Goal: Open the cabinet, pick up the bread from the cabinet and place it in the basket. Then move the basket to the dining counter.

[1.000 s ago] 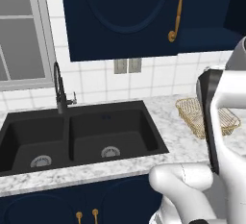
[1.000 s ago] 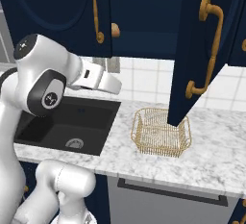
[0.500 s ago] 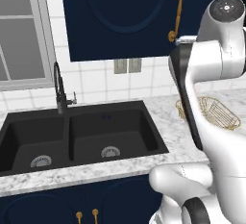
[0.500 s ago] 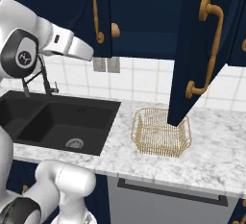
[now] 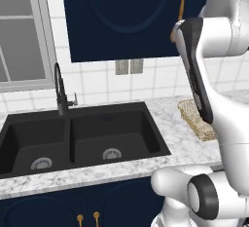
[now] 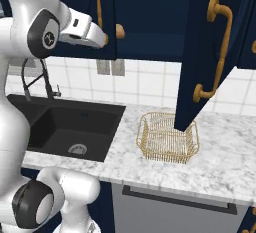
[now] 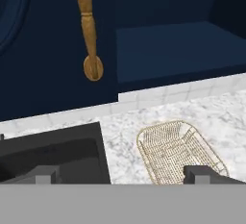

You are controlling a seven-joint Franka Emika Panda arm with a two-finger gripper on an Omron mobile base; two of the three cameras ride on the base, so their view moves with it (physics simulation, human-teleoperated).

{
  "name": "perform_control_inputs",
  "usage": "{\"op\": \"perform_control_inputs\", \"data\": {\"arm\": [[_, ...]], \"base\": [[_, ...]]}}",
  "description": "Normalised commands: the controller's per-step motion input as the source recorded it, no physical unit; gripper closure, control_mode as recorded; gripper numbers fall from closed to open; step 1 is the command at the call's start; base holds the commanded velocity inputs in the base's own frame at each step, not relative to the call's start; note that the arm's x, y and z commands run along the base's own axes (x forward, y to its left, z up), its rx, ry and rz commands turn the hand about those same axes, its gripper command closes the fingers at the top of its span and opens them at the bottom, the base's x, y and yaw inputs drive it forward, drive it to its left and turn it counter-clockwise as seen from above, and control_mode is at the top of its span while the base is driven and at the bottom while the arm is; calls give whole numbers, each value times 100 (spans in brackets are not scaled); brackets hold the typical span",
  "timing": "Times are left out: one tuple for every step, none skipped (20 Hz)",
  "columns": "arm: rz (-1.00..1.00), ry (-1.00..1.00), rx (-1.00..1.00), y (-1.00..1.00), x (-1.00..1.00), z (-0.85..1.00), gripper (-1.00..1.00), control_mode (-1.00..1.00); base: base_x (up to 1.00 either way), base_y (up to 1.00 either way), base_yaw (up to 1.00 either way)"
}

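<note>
A: Which step? Cabinet (image 6: 150, 12) right door hangs open; bread inside.
B: Still outside the cabinet. Gripper (image 7: 125, 174) fingers apart, empty, high by the left door. Basket (image 6: 167, 137) waits on the counter (image 6: 225, 169), right of the sink (image 5: 82, 136).

The basket (image 6: 168, 138) sits on the counter (image 6: 220, 169), to the right of the sink (image 6: 65, 129) and below the cabinet's (image 6: 150, 12) open door (image 6: 207, 52). A faucet (image 5: 61, 90) stands behind the sink against the wall. A window (image 5: 22, 31) lies left of the cabinet. The gripper (image 6: 117, 32) is raised before the closed door, near its handle (image 7: 87, 31).
</note>
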Motion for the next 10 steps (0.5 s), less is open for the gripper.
{"op": "perform_control_inputs", "data": {"arm": [[25, -17, 0, 6, 72, 0, -100, -100], [26, -15, 0, 0, 84, 0, -100, -100], [26, -4, 4, 0, 89, 0, -100, -100], [22, 0, 4, 0, 84, 0, -100, -100], [17, 0, 4, 0, 91, 1, -100, -100], [15, -6, 2, 0, 78, 2, -100, -100], [14, -9, 0, 0, 75, 0, -100, -100], [11, -9, 0, 0, 71, 0, -100, -100], [11, -6, 0, 0, 83, 0, -100, -100], [10, -6, 0, 0, 75, 0, -100, -100]], "base": [[0, 0, 0], [0, 0, 0], [0, 0, 0], [0, 0, 0], [0, 0, 0], [0, 0, 0], [0, 0, 0], [0, 0, 0], [0, 0, 0], [0, 0, 0]]}}
